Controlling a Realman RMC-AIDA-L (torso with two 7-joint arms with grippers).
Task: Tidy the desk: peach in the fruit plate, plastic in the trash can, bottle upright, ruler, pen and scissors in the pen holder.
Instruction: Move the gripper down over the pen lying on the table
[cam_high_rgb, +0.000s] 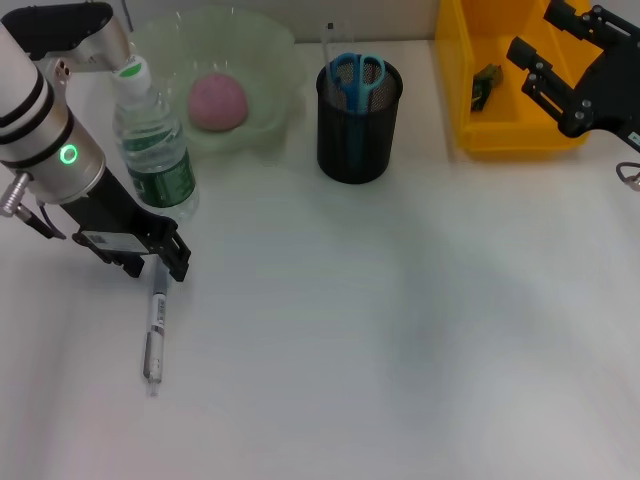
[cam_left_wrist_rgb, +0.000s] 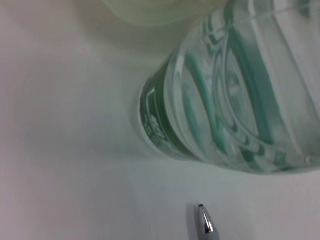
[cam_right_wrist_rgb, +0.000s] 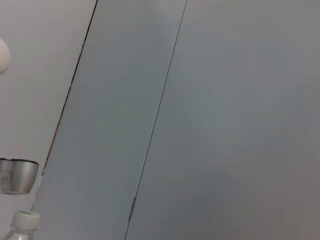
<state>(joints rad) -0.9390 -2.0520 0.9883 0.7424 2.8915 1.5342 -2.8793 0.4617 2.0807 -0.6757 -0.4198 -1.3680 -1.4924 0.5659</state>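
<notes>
A silver pen (cam_high_rgb: 154, 335) lies on the white desk, its tip also showing in the left wrist view (cam_left_wrist_rgb: 205, 226). My left gripper (cam_high_rgb: 155, 264) stands open over the pen's far end, one finger on each side. Just behind it the clear bottle (cam_high_rgb: 152, 150) with a green label stands upright, filling the upper right of the left wrist view (cam_left_wrist_rgb: 225, 100). The pink peach (cam_high_rgb: 217, 102) rests in the glass fruit plate (cam_high_rgb: 270, 60). Blue scissors (cam_high_rgb: 357, 76) and a thin clear ruler (cam_high_rgb: 329, 42) stand in the black mesh pen holder (cam_high_rgb: 356, 140). My right gripper (cam_high_rgb: 528, 68) hangs open and empty over the yellow trash can (cam_high_rgb: 455, 100), where a dark plastic scrap (cam_high_rgb: 486, 86) lies.
The bottle and fruit plate stand close behind the left gripper. White desk surface stretches across the middle and front. The right wrist view shows mostly a grey wall, with the bottle's cap (cam_right_wrist_rgb: 25, 220) at its edge.
</notes>
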